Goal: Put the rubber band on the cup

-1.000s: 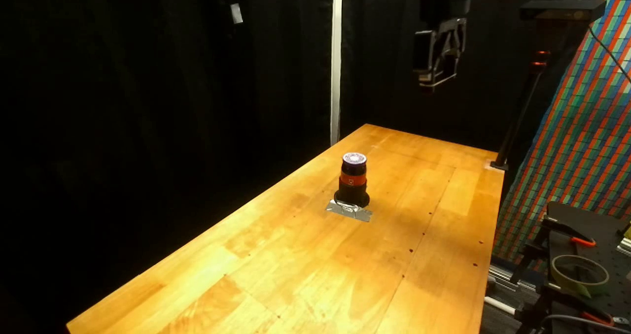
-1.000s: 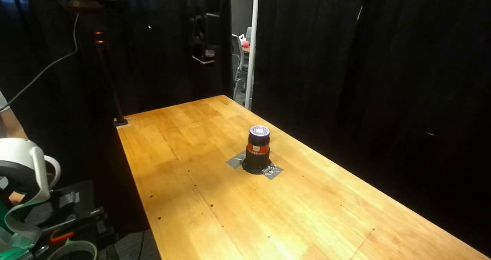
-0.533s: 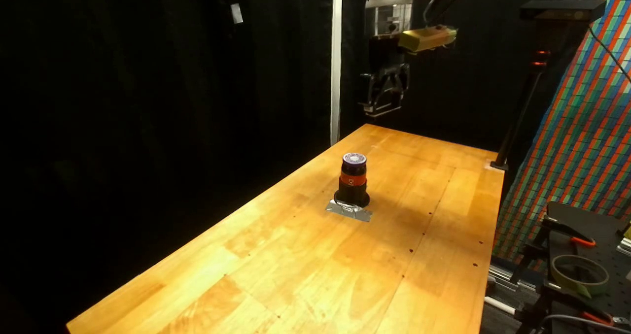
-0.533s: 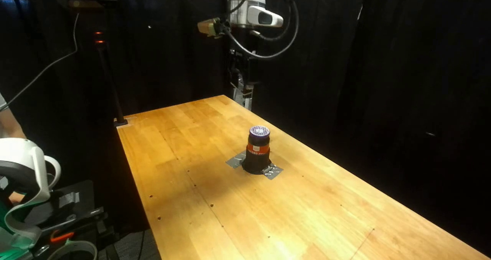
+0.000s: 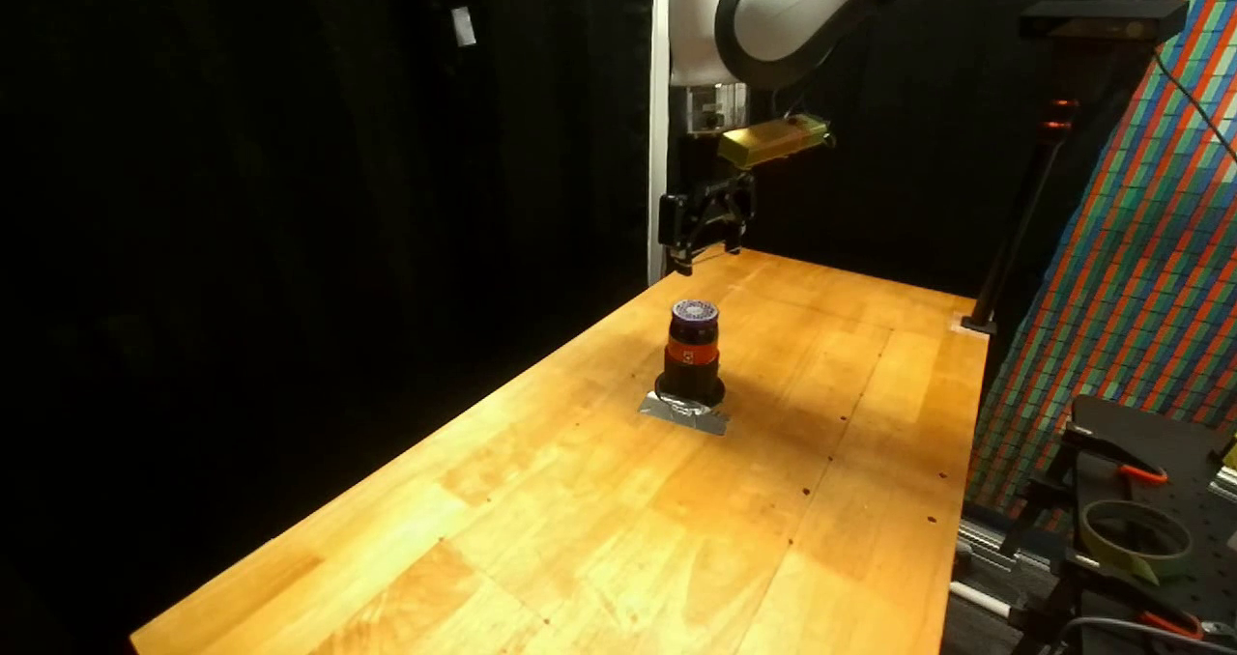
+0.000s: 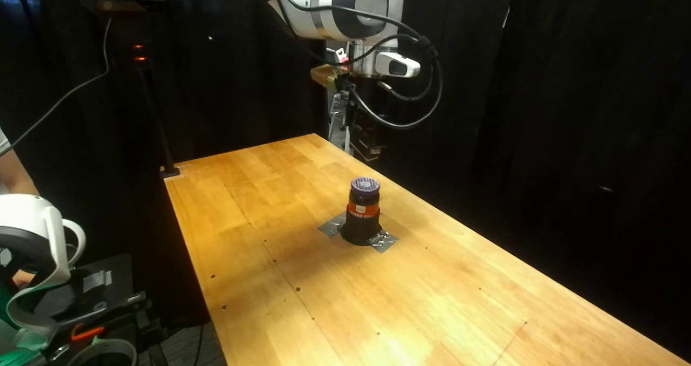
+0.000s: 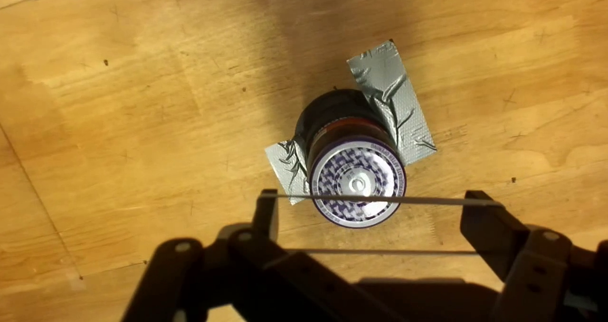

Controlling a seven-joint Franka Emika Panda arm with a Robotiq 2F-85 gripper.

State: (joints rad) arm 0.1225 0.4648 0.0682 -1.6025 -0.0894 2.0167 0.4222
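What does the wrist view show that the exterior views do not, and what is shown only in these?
Only the wrist view clearly separates two strands of the rubber band, stretched between the spread fingers of the gripper, and shows lettering on top of the lidded jar.
Only the exterior views show the robot arm, the black curtains and the pole-mounted device.
All share the gripper, the lidded jar, duct tape and the wooden table.

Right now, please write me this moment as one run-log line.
hand: open, above cup | rubber band: stretched across hand, not yet on cup | cup: upright, taped to table
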